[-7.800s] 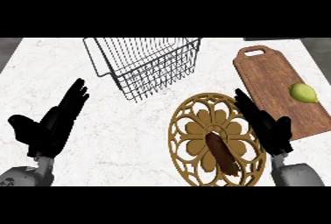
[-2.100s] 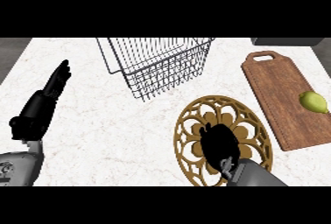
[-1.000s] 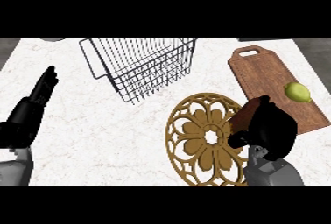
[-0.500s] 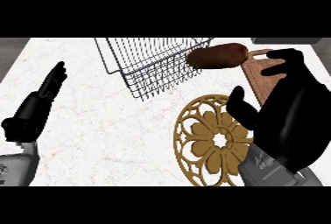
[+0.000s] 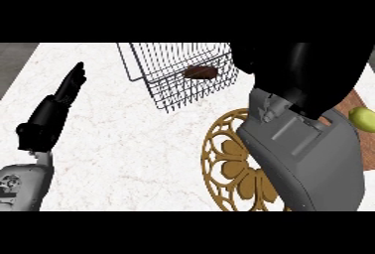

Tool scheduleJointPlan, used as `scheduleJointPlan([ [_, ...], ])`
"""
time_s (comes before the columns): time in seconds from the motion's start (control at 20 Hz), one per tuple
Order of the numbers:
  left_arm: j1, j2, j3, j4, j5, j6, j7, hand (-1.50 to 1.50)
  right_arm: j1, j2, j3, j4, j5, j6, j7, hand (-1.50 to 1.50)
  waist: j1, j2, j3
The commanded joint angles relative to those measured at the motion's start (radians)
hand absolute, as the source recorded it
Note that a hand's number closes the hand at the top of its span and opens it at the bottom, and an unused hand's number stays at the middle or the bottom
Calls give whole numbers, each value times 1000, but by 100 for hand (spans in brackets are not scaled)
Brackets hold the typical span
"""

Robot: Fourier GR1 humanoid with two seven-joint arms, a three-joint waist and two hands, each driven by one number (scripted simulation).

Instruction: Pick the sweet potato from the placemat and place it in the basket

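— Two hands are in sight, though only one tells me much. See the reddish-brown, spindle-shaped sweet potato (image 5: 199,72)? It lies inside the dark wire basket (image 5: 157,87), down toward the near side.

— So it is off the round gold openwork placemat (image 5: 227,163) already. Is the black right hand (image 5: 307,64) holding it?

— It does not look so. That hand sits just right of the basket, and its grey forearm (image 5: 307,158) covers much of the placemat. It is a dark mass from here; I cannot tell how its fingers are set.

— And the other one?

— The black left hand (image 5: 55,109) rests over by the left edge of the white marbled counter (image 5: 132,149), fingers straight and together, holding nothing.

— How would that potato handle, if it needed shifting?

— Stiff and fairly dense, I would judge, with a dull skin that should not slip much. It tapers at both ends, so the thick middle is the place to take it, across its width. Not fragile either.

— That yellow-green round fruit (image 5: 362,118) at the right?

— It sits on the brown wooden cutting board (image 5: 359,101), well apart from the basket.
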Motion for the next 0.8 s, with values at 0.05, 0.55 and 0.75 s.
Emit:
scheduleJointPlan([
  [0.05, -10, -38, -40, 13, -30, 18, -13, 0, -247, 7, -121, 261, -95, -25, 165, 150, 24, 9, -1],
  [0.55, -43, -10, -8, 31, 0, -22, -16, 0, -435, 7, -310, 675, -185, -180, 107, 150, 31, 19, -1],
  [0.75, -12, -7, 5, 23, 16, -33, -26, 0, -459, 7, -325, 783, -245, -201, 151, 150, 29, 11, -1],
])
